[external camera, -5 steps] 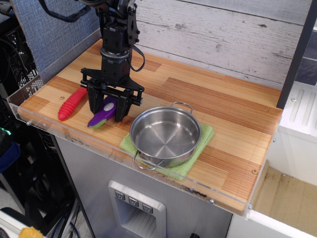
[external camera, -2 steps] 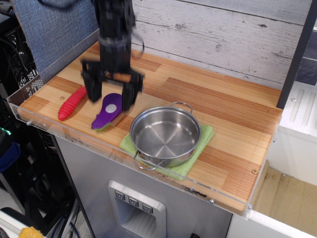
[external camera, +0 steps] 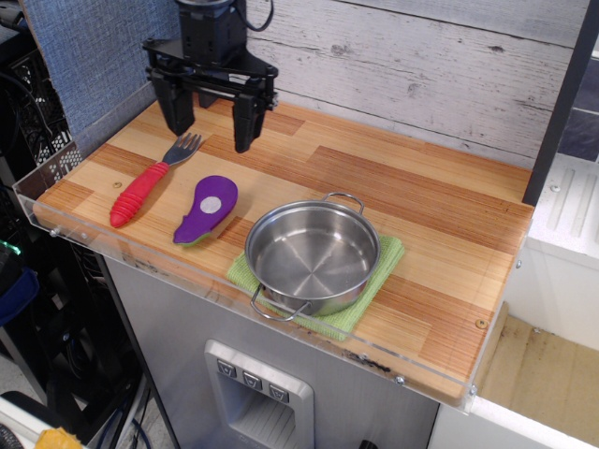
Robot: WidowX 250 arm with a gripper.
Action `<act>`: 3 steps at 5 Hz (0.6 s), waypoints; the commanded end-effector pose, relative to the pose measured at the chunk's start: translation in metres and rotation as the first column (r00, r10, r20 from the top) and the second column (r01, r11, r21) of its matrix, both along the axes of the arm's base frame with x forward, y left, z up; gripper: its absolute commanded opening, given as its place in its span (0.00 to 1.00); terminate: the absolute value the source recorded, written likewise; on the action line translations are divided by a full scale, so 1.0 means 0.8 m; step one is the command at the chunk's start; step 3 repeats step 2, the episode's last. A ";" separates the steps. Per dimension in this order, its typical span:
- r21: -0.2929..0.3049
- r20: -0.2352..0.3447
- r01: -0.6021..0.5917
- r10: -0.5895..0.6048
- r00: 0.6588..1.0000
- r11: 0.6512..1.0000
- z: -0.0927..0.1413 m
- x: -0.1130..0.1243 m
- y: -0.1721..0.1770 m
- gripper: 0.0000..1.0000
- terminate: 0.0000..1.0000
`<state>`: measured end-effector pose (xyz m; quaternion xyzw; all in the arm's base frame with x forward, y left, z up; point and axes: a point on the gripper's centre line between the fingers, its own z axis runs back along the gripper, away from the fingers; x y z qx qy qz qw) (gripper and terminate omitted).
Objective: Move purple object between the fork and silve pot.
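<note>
The purple object [external camera: 206, 209] lies flat on the wooden counter, its grey-white spot up and green edge toward the front. It rests between the fork [external camera: 148, 181], red handle and grey tines, on its left, and the silver pot [external camera: 313, 256] on its right, touching neither. My gripper [external camera: 212, 123] hangs above the purple object. Its two black fingers [external camera: 247, 120] are spread wide apart with nothing between them.
The pot stands on a green cloth [external camera: 374, 293] near the front edge. A clear plastic lip [external camera: 140, 259] runs along the counter's front and left edges. A plank wall [external camera: 421, 75] backs the counter. Bare wood [external camera: 421, 196] lies right of the pot.
The gripper let go of the purple object, which now lies flat on the counter. The gripper rose, uncovering the fork's tines.
</note>
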<state>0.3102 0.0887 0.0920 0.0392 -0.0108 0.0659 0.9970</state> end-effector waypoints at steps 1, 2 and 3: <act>-0.005 0.061 0.153 -0.152 0.986 0.988 0.019 0.011 -0.012 1.00 0.00; -0.005 0.061 0.153 -0.152 0.986 0.988 0.019 0.011 -0.012 1.00 1.00; -0.005 0.061 0.153 -0.152 0.986 0.988 0.019 0.011 -0.012 1.00 1.00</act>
